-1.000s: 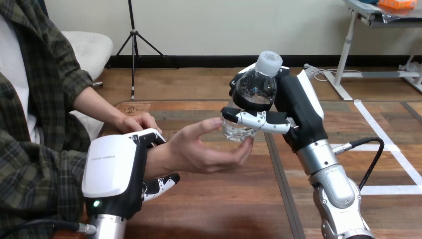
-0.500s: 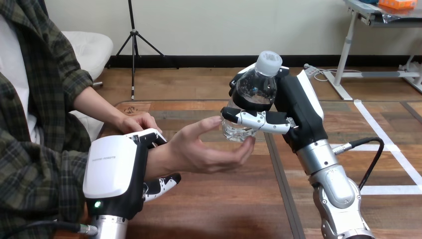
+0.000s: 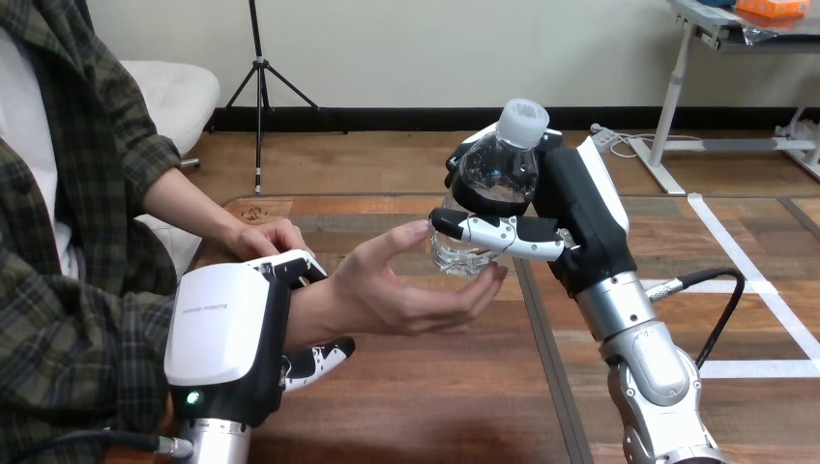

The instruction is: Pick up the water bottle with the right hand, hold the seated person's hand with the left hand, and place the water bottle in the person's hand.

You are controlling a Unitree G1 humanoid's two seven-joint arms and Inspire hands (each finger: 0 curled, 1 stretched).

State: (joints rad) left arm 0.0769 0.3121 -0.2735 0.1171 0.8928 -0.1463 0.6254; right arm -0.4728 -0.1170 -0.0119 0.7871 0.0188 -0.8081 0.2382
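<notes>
Wrapping the water bottle [image 3: 495,166], right hand [image 3: 572,205] hides its middle.

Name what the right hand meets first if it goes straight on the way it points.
Likely the person's open hand, cupped left of the right hand and the water bottle it grips; depth is unclear.

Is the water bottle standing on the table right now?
No, the right hand has its fingers curled round the water bottle, holding it clear of the table at the person's hand.
</notes>
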